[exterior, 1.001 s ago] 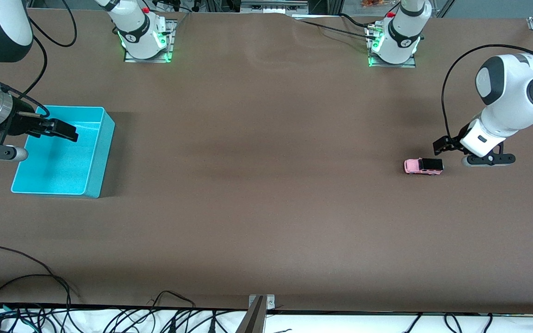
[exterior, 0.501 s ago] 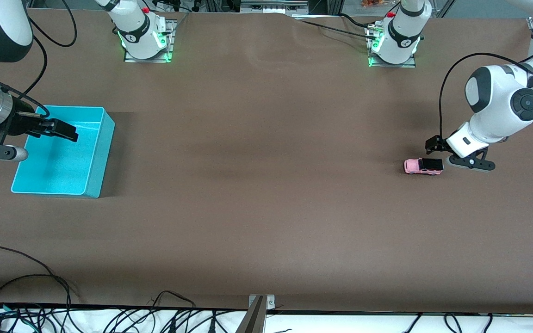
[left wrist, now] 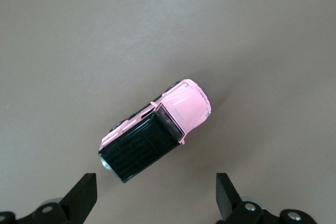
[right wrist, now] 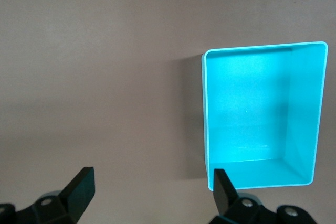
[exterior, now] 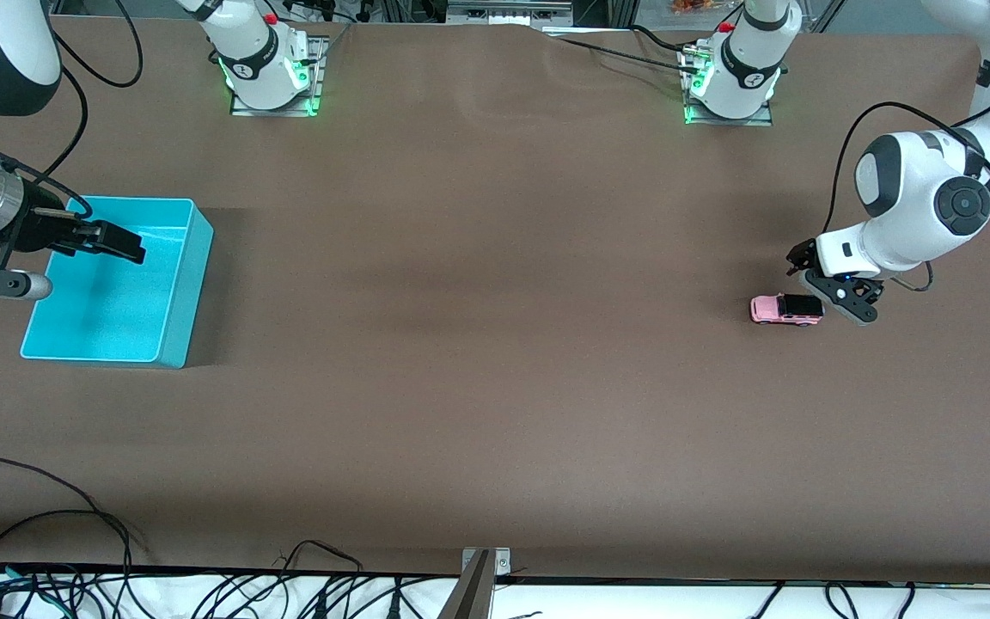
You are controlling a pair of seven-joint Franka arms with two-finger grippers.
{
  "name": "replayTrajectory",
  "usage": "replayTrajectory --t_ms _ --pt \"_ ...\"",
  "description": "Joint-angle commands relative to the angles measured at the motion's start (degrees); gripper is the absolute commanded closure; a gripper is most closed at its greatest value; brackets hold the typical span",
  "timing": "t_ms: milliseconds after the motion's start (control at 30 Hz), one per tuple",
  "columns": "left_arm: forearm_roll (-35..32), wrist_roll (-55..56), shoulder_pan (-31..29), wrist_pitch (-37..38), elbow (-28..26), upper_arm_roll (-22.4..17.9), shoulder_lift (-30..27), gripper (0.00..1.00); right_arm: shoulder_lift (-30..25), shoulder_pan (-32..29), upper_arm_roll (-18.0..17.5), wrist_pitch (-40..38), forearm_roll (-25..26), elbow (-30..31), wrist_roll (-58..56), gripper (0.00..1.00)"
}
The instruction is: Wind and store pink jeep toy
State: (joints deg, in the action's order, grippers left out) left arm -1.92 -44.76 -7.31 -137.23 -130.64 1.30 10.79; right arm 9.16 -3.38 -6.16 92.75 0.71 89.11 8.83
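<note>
The pink jeep toy [exterior: 785,309] stands on the brown table toward the left arm's end, with a black roof section. In the left wrist view the jeep [left wrist: 157,135] lies slantwise just ahead of the fingers. My left gripper [exterior: 807,265] hovers low beside the jeep, open and empty; in its own view [left wrist: 156,199] the jaws stand wide apart and touch nothing. The turquoise bin [exterior: 179,284] sits at the right arm's end. My right gripper [exterior: 121,245] waits over the bin, open and empty [right wrist: 151,190]; the bin [right wrist: 206,119] looks empty.
The two arm bases [exterior: 267,69] [exterior: 731,77] stand along the table's edge farthest from the front camera. Loose cables [exterior: 74,516] lie at the edge nearest the front camera. A wide stretch of brown table [exterior: 478,301] lies between bin and jeep.
My left gripper has moved toward the jeep and turned its wrist, coming closer to the toy. The jeep, the bin and the right arm have not moved.
</note>
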Motion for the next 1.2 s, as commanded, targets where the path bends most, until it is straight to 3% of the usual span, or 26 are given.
replayTrajectory --t_ms 0,534,968,1035,1168 --pt "-1.33 -10.42 -0.25 -3.13 -0.06 0.02 2.13 0.0 -0.37 -0.04 0.01 -0.11 -0.8 -0.25 0.14 0.0" --pt "-1.51 -32.22 -0.25 -11.12 -0.06 0.02 8.28 0.0 -0.37 -0.04 0.01 -0.11 -0.8 -0.25 0.14 0.0" --pt "-0.72 -38.83 -0.42 -15.0 0.03 -0.24 10.48 0.0 -0.37 -0.04 0.01 -0.02 -0.8 -0.25 0.22 0.0" --pt "-0.63 -38.74 -0.33 -15.09 0.03 -1.12 10.57 0.09 -0.37 -0.04 0.01 -0.02 -0.8 -0.25 0.14 0.0" --pt "-0.72 -38.74 -0.16 -15.09 0.03 -1.3 10.48 0.41 -0.37 -0.04 0.01 -0.02 -0.8 -0.25 0.23 0.0"
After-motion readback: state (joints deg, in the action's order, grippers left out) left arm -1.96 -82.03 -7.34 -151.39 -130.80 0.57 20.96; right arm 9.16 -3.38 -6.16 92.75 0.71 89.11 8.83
